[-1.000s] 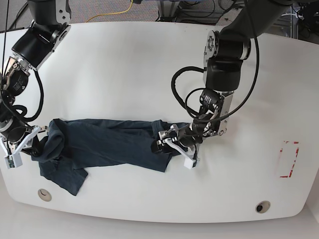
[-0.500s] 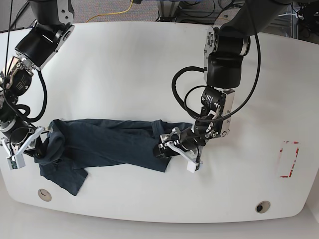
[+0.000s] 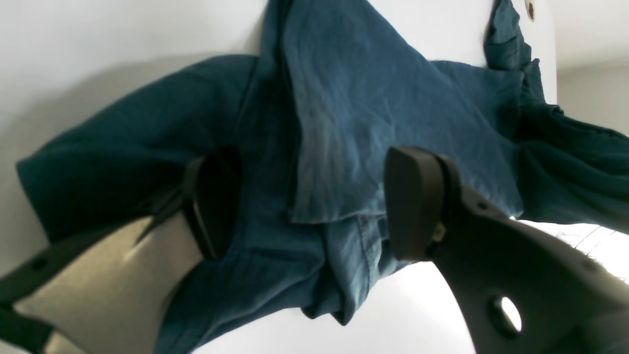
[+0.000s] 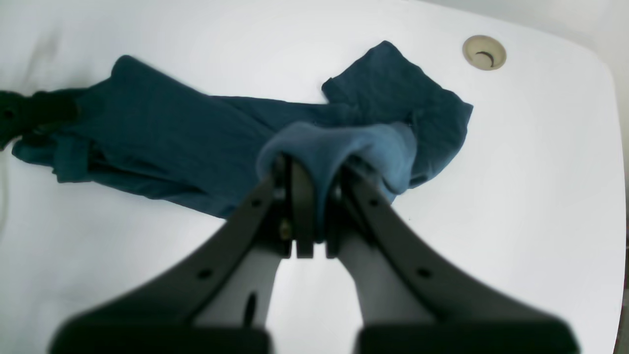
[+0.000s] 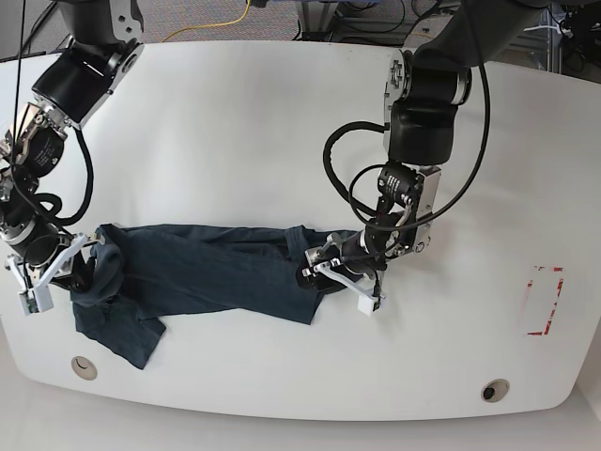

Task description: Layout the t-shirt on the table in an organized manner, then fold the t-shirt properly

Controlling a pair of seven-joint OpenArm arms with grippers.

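Right claw (image 4: 309, 196) pinches the rumpled t-shirt (image 5: 207, 272) on the tabletop (image 5: 235, 141); left claw (image 3: 314, 201) straddles its far end, spread wide.

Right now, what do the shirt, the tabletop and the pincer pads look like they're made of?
The t-shirt: soft woven or knit cloth, probably cotton; matte, creased, with a stitched hem. The table: hard, glossy white surface, likely laminate or plastic; it shows soft reflections. The left pincer's pads: matte black, perhaps rubber or plastic.

A yellow cable (image 5: 211, 25) lies on the grey floor (image 5: 188, 14) beyond.
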